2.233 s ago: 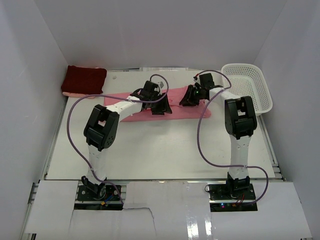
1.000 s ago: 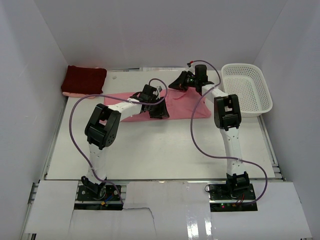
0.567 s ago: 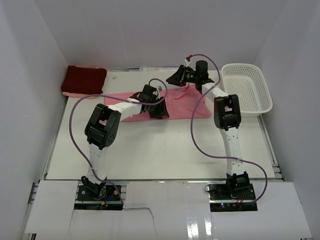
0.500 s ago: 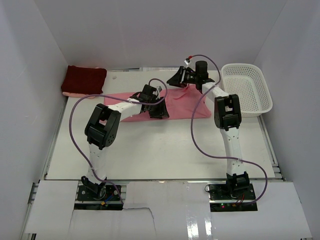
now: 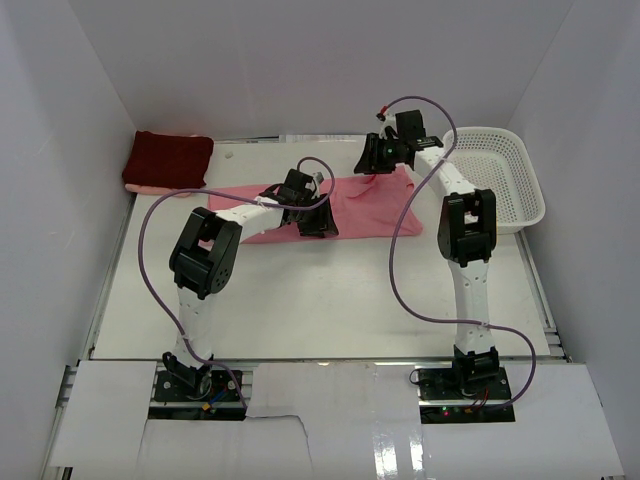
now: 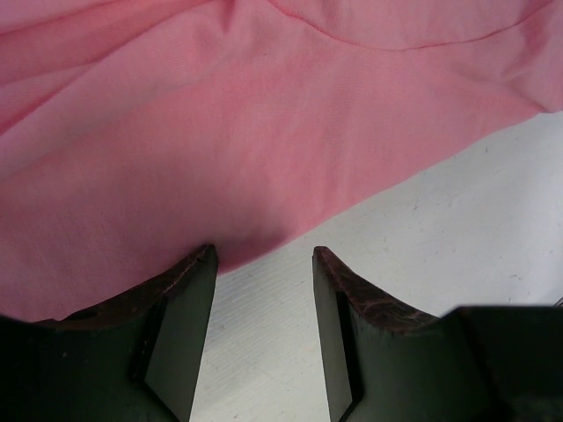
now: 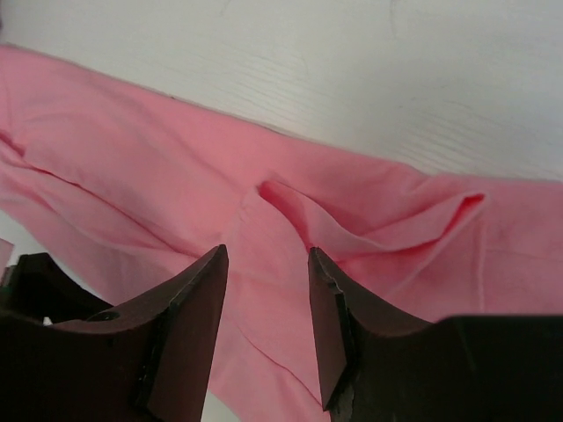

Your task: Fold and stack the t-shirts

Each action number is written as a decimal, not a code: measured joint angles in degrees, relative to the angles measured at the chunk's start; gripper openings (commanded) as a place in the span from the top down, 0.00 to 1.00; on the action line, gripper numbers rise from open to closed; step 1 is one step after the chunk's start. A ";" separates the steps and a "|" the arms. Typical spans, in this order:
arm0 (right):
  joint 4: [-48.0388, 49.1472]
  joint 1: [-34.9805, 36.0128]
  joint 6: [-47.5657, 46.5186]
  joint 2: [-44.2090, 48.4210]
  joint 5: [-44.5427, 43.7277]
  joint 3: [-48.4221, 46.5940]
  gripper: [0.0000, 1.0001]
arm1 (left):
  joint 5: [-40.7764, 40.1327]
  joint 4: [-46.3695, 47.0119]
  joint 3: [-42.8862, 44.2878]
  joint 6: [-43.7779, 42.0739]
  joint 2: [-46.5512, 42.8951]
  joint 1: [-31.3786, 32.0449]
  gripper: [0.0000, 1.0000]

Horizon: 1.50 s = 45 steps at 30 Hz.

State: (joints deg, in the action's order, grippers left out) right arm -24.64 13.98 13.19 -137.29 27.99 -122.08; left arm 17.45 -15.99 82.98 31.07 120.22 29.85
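The salmon pink t-shirt [image 5: 365,205] lies in a long flattened band across the far middle of the table. My left gripper [image 5: 318,222] rests low at its near hem. In the left wrist view this gripper [image 6: 264,257] is open, bare table between its fingers and the pink cloth [image 6: 264,132] just touching the left tip. My right gripper [image 5: 373,160] hovers over the shirt's far right edge. It [image 7: 266,255] is open above the pink cloth [image 7: 132,167], near a small raised fold [image 7: 369,220]. The maroon t-shirt [image 5: 168,160] sits folded at the far left corner.
A white mesh basket [image 5: 530,195] stands at the far right, close to the right arm's forearm. A strip of pink cloth [image 5: 150,188] shows under the maroon stack. White walls close in the table [image 5: 300,300] on three sides. Purple cables loop off both arms.
My right gripper opened and let go of the shirt's lifted far edge, then shifted right. The cloth has dropped and lies flatter. The left arm has not moved.
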 measured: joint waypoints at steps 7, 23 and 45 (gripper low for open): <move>-6.93 0.61 -4.31 0.17 -7.15 0.92 0.51 | 0.00 0.00 0.00 0.00 0.00 0.00 0.41; -8.66 0.83 -4.63 0.87 -8.46 3.98 0.44 | -0.02 -0.24 0.07 -0.24 0.00 0.00 0.41; -8.61 2.10 -4.87 21.49 -23.71 35.85 0.44 | -1.73 -1.95 1.11 0.04 0.33 0.07 0.42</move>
State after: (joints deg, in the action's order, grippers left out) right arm -33.26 16.08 8.32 -115.81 4.27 -86.24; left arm 15.73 -17.93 84.09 31.11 120.55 29.91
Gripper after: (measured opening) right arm 0.565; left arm 0.579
